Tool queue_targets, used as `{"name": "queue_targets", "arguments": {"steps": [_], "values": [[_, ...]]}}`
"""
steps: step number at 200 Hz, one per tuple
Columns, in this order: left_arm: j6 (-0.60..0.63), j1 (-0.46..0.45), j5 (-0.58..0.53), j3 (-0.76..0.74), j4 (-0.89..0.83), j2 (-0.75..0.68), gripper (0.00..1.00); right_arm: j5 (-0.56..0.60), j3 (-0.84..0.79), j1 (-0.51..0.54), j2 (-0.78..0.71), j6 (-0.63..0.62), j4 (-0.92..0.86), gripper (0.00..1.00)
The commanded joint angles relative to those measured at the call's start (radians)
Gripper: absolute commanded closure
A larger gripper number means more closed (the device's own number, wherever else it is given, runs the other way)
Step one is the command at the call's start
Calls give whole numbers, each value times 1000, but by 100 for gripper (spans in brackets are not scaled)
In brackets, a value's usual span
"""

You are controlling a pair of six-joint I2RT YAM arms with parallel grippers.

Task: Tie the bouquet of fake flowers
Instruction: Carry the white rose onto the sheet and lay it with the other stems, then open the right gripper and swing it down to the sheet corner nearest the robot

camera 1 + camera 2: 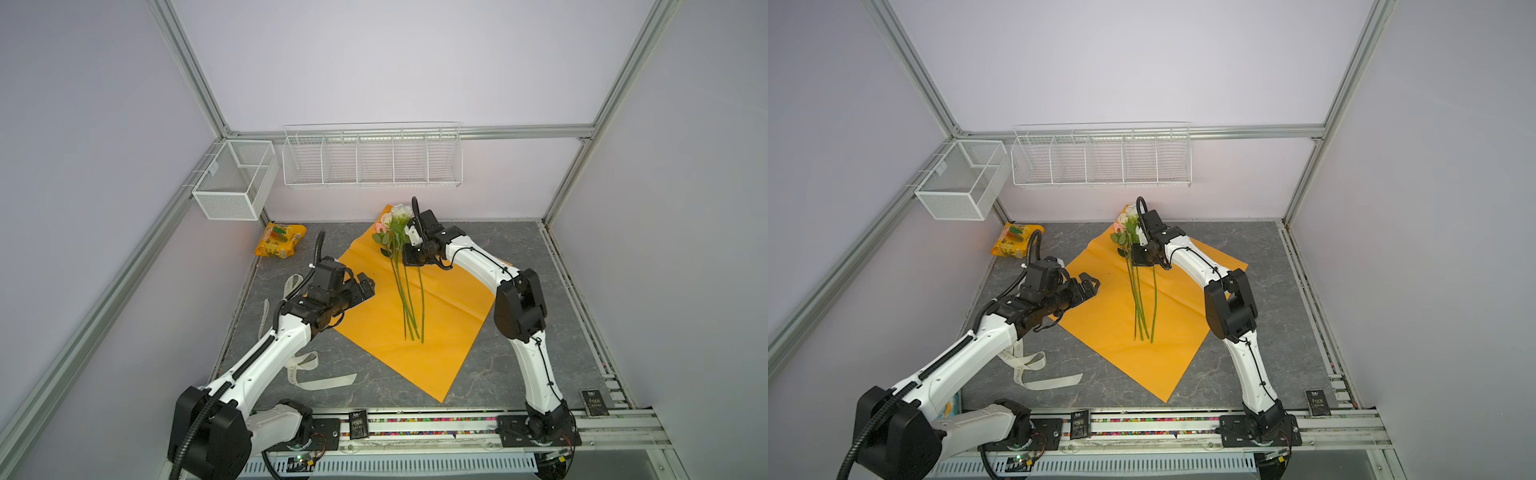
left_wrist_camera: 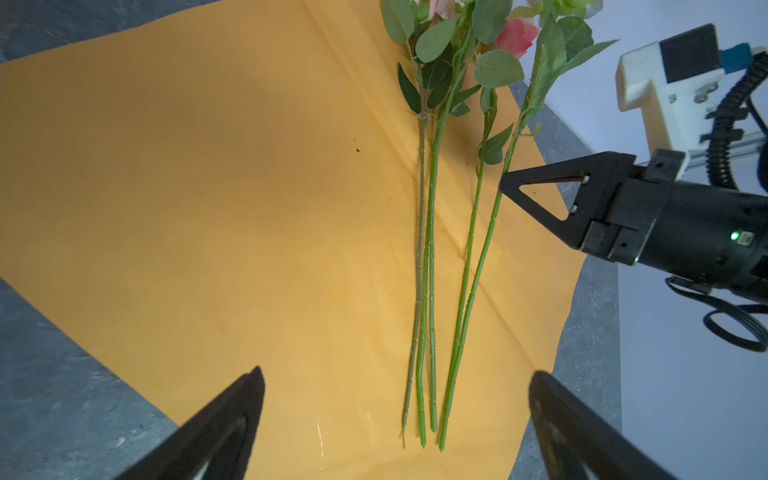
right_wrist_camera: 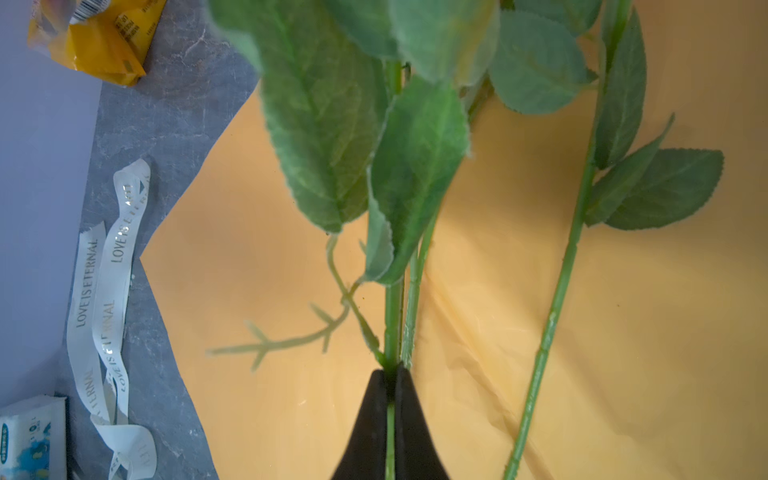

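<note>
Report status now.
Left gripper open above orange paper sheet. Right gripper shut on stem of pink-and-cream fake flower bouquet. Cream ribbon lying aside; nothing blocking.

Paper left of stems is bare — free passage. R gripper, clamped on stems, blocks paper's far end. Ribbon & packet lie off paper's left edge — obstacles there.

A grey marbled table forms the floor of a cell with plain pale lilac walls framed by aluminium posts. Above the table's far edge, a white wire rack with five compartments hangs on the back wall. Above the table's far left corner hangs a white mesh basket. The light is soft and even.
</note>
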Motion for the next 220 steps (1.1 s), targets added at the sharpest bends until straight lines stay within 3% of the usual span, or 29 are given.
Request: {"name": "queue_targets", "arguments": {"steps": [1,71,108,124,152,176,205,220], "values": [[1,25,-19,-11,-25,-26,0,53,54,-10,71,17,-75,93],[-1,27,26,-8,-15,5,0,35,135,-13,187,-20,-188,90],[11,28,51,4,-22,26,0,8,185,-24,151,-42,-228,79],[14,28,48,6,-27,26,0,3,163,-28,92,-47,-223,66],[29,29,51,9,-33,23,0,-9,92,-40,-14,-60,-216,57],[56,28,76,12,-50,22,0,-19,-63,-37,-177,-104,-163,54],[92,27,159,-9,-63,16,0,13,-489,-20,-506,-142,49,52],[117,27,242,-25,-55,14,0,65,-724,-18,-681,-87,88,52]]}}
